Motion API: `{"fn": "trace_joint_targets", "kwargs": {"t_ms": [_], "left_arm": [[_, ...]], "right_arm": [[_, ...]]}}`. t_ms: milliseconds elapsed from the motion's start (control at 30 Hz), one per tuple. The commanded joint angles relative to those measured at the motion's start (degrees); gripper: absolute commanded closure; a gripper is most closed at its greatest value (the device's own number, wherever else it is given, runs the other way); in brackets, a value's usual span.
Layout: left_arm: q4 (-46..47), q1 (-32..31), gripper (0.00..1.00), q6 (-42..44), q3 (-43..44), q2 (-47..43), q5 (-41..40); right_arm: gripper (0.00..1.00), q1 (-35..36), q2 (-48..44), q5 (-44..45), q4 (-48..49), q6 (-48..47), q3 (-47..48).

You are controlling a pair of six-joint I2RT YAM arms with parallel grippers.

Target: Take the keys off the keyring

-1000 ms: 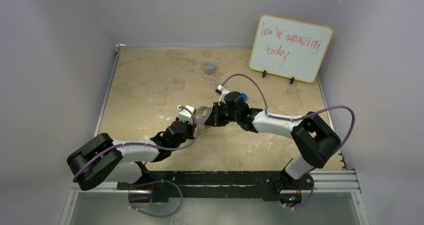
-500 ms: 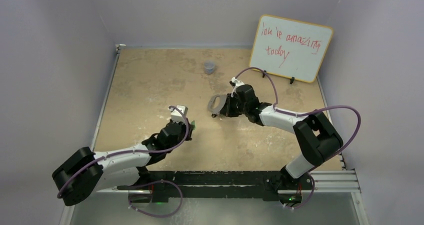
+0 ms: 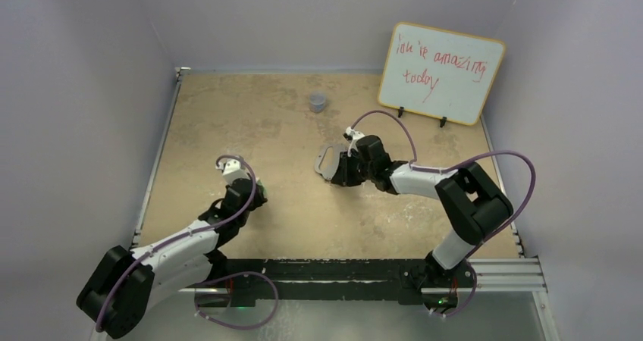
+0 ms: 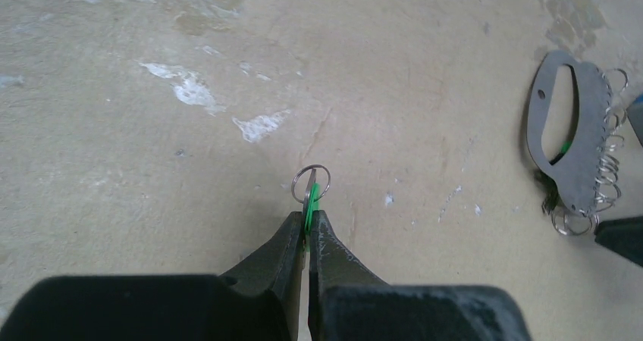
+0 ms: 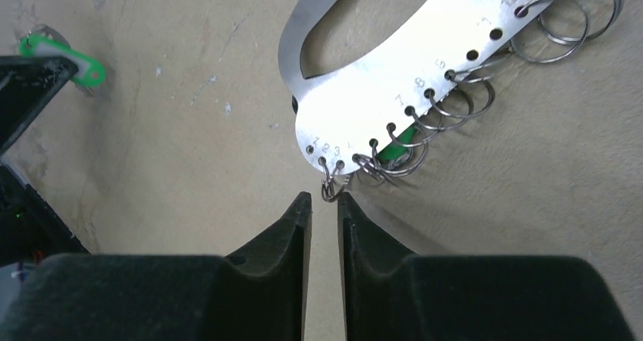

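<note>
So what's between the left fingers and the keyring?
Only bare tabletop, seen in the left wrist view, between the left fingers pinching a green key and the keyring.

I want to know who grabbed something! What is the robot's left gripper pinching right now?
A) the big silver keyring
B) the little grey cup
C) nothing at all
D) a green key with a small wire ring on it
D: in the left wrist view the left gripper is shut on a green key with a small wire ring poking out past its tips, while the keyring lies apart, off to the side.
</note>
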Motion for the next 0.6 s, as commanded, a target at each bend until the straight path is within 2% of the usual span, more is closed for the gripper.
{"fn": "trace_joint_targets", "kwargs": {"t_ms": [0,167,267,400,500,567], "left_arm": [[0.4,4.97,1.0,-3.87,-0.29,-0.89,1.75],[0.94,9.48,1.0,-6.28,1.36,-0.35,0.11],[1.47,11.46,0.97,-6.74,2.74,0.57,-1.22],[2.34,14.9,0.9,-6.7,4.72,3.5,-1.82],[4.07,18.23,0.87,-6.04,6.12,6.24,-0.53],[5.46,20.79,0.86,-5.52,7.57,8.75,0.92]], "right_arm": [[0.75,-0.02,-4.01,-2.7,-0.94,-1.46,-0.91],[0.57,-1.23,-10.87,-0.45,-6.81,-3.65,-0.06],[0.5,-2.8,-17.84,2.27,-10.11,-4.22,-0.23],[0.2,-3.48,-29.94,12.79,-15.48,-4.3,0.24],[0.1,-3.57,-37.59,19.57,-19.3,-4.85,0.98],[0.08,-3.58,-42.28,23.38,-21.24,-5.22,1.43]]}}
